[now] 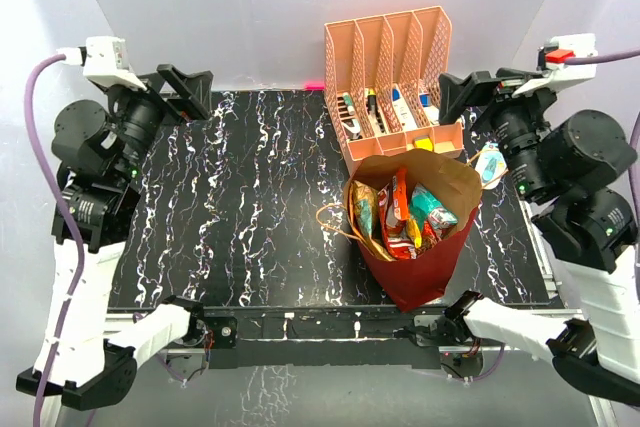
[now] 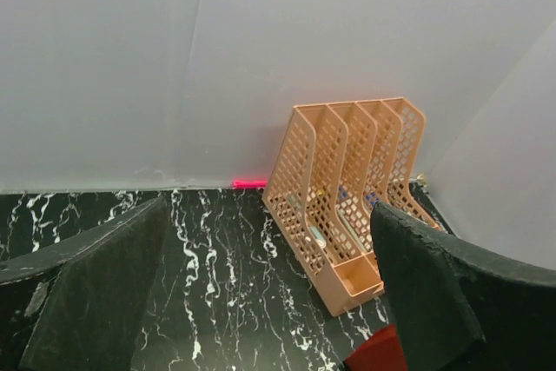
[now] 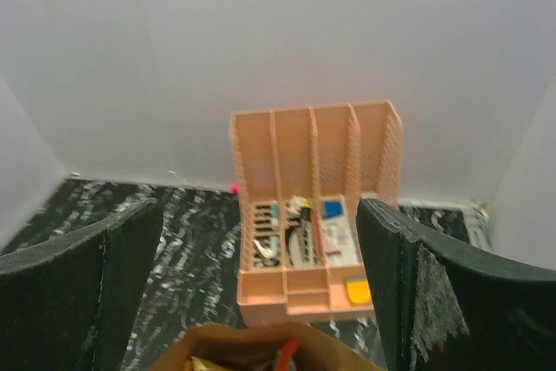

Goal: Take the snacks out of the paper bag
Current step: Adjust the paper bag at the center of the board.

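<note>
The dark red paper bag [image 1: 420,272] stands upright near the front of the table, its brown mouth open upward. Several snacks [image 1: 405,215] in gold, red, orange and teal fill it, and a twine handle [image 1: 330,217] hangs off its left side. My left gripper [image 1: 190,92] is open and empty, raised over the table's far left. My right gripper [image 1: 460,97] is open and empty at the far right, behind the bag. The right wrist view shows the bag's rim [image 3: 261,345] low between the fingers [image 3: 452,301]. The left wrist view shows a red corner of the bag [image 2: 378,354].
A peach mesh file organizer [image 1: 395,82] with pens and small items stands at the back, just behind the bag; it also shows in the left wrist view [image 2: 347,188] and the right wrist view [image 3: 308,206]. A small light-blue tag [image 1: 490,162] lies right of the bag. White walls enclose the black marbled table [image 1: 230,207].
</note>
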You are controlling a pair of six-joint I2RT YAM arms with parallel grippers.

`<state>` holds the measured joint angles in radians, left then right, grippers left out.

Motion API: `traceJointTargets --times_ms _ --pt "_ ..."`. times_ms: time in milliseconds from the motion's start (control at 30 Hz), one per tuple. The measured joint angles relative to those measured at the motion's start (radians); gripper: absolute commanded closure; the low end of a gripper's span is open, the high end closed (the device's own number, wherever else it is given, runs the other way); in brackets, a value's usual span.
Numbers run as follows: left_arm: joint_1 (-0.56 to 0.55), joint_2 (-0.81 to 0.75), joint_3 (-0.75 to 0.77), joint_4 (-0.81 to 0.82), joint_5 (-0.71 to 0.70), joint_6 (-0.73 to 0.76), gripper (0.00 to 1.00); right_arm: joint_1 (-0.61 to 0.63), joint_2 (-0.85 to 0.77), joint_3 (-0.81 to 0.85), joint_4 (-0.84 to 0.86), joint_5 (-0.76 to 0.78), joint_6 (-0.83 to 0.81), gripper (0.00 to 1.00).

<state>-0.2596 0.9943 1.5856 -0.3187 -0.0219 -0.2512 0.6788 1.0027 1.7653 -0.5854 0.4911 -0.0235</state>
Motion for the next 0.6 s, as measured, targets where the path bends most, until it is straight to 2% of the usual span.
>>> traceJointTargets --times_ms 200,367,600 --pt "0.0 0.02 -0.092 0.025 -0.039 -0.001 0.02 -0.177 -0.053 -0.132 -0.066 -0.029 0.058 0.02" --pt "-0.024 0.013 -0.235 0.092 -0.052 0.012 0.02 -0.344 -0.129 -0.256 -0.154 -0.066 0.11 0.02" --pt "-0.13 0.007 -0.465 0.19 -0.082 0.046 0.02 -0.524 -0.237 -0.376 -0.277 -0.105 0.197 0.02"
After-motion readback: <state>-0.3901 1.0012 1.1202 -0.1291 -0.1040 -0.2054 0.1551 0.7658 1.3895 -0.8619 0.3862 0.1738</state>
